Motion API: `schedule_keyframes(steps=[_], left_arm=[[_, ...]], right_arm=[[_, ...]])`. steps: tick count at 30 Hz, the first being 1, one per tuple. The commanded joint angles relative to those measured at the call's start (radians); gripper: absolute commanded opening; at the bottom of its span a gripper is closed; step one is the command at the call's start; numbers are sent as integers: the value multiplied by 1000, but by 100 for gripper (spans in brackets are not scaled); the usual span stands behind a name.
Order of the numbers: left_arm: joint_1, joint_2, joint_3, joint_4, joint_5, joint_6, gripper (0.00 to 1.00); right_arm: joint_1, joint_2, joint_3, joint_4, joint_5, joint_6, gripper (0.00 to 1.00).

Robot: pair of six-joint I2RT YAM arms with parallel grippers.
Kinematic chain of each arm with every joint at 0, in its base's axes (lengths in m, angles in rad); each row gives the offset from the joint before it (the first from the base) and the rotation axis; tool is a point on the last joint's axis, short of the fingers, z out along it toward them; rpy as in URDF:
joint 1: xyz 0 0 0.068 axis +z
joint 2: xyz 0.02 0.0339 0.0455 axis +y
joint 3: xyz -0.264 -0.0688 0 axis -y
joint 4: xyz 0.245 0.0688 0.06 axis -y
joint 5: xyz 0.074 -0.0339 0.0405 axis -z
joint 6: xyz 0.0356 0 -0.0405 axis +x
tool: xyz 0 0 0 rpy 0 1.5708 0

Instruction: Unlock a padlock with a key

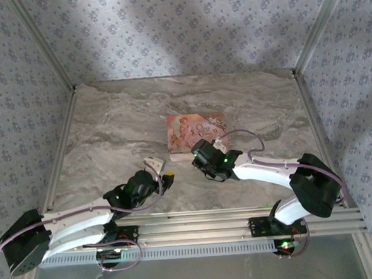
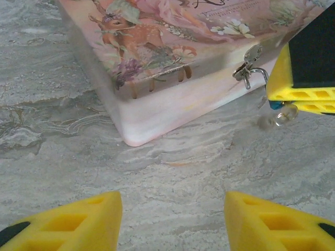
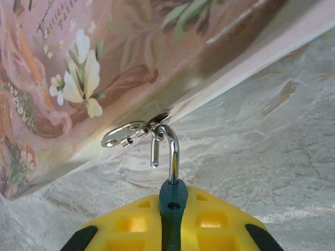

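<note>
Right fingers (image 3: 125, 225) are clamping together on the blue padlock (image 3: 173, 193), whose shackle is hooking through the hasp (image 3: 125, 135) of the pink printed box (image 3: 78, 63) just ahead of them. Left fingers (image 2: 78, 219) are standing apart over the counter (image 2: 172, 167), gripping nothing, with the box's corner lying ahead of them.
</note>
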Motion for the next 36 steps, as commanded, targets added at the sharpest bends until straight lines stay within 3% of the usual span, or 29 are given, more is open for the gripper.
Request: schedule_keyframes(steps=[1,10,19,27,36], left_arm=[[12,-27,46,-56,43,-22,54],[15,-78,34,-71,71,-71,54],[15,-258,16,-216,52,-64,54],[16,-324,1,-263,32,-77,54],[16,-350,-4,-286,41,-79,54]], right_arm=[[4,-22,-26,9,104,110,0],[-1,22,16,24,111,156,0],[-7,80,85,18,126,116,0],[-15,154,-16,200,26,230,0],[21,106,91,69,232,241,0]])
